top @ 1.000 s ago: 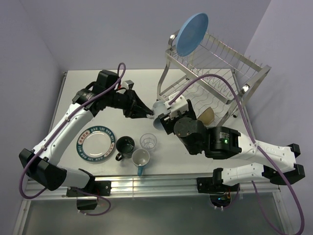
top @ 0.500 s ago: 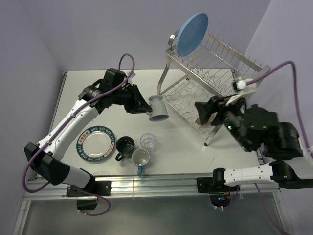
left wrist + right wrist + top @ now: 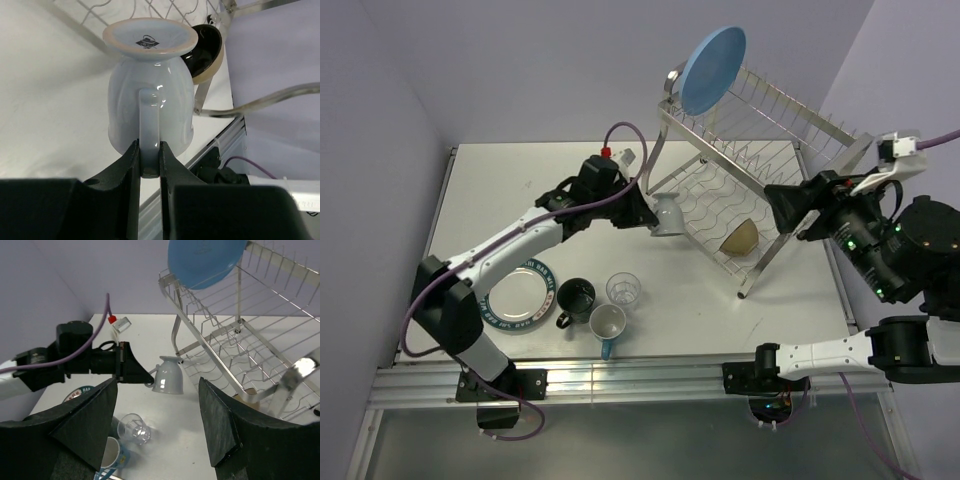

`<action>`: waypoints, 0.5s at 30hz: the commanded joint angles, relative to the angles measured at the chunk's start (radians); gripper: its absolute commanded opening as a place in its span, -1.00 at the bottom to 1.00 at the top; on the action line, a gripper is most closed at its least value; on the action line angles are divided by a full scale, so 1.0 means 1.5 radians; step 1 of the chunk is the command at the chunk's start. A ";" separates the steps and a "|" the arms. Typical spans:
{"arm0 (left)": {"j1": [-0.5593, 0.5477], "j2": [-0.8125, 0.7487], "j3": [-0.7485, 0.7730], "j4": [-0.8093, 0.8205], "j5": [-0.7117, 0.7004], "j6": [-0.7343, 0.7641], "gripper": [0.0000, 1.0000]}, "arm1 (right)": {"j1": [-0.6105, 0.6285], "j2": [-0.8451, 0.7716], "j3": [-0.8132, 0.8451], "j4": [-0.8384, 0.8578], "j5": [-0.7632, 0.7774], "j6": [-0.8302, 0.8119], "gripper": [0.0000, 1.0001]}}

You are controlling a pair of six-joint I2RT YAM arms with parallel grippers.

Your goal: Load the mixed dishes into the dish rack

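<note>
Since a second ago my left hand has swung the light-blue cup, pinched by its handle and upturned, up to the dish rack; that thin grip could let it twist and clip wire, while my right hand gapes, withdrawn.

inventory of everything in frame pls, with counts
dish rack: 1, silver wire, two tiers, far right of table
light-blue plate: 1, upright at left end of top tier
black bowl: 1, tan outside, on its side in lower tier
light-blue cup: 1, inverted, held by its handle beside the rack's left leg
white plate: 1, teal lettered rim, near left, partly under left arm
dark mug: 1, right of the white plate
clear glass: 1, right of the dark mug
white-and-blue mug: 1, nearest the front edge
table: 1, white
left pincer: shut on cup handle
right pincer: open, raised right of rack
</note>
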 commanded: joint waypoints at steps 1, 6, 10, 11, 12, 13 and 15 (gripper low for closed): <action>-0.023 0.038 0.026 0.210 0.049 -0.028 -1.00 | 0.003 -0.007 0.039 -0.082 0.036 0.055 0.46; -0.045 0.125 0.042 0.336 0.089 -0.112 -0.99 | 0.004 -0.017 0.048 -0.110 0.033 0.079 0.47; -0.053 0.176 0.091 0.376 0.096 -0.143 -1.00 | 0.003 -0.027 0.043 -0.108 0.027 0.070 0.47; -0.053 0.186 0.101 0.372 0.095 -0.142 -1.00 | 0.003 -0.030 0.042 -0.108 0.025 0.068 0.46; -0.053 0.202 0.112 0.372 0.097 -0.146 -1.00 | 0.003 -0.034 0.041 -0.108 0.025 0.068 0.47; -0.053 0.210 0.125 0.377 0.104 -0.152 -1.00 | 0.003 -0.037 0.041 -0.110 0.024 0.068 0.47; -0.053 0.236 0.144 0.383 0.109 -0.161 -1.00 | 0.003 -0.044 0.038 -0.113 0.022 0.071 0.46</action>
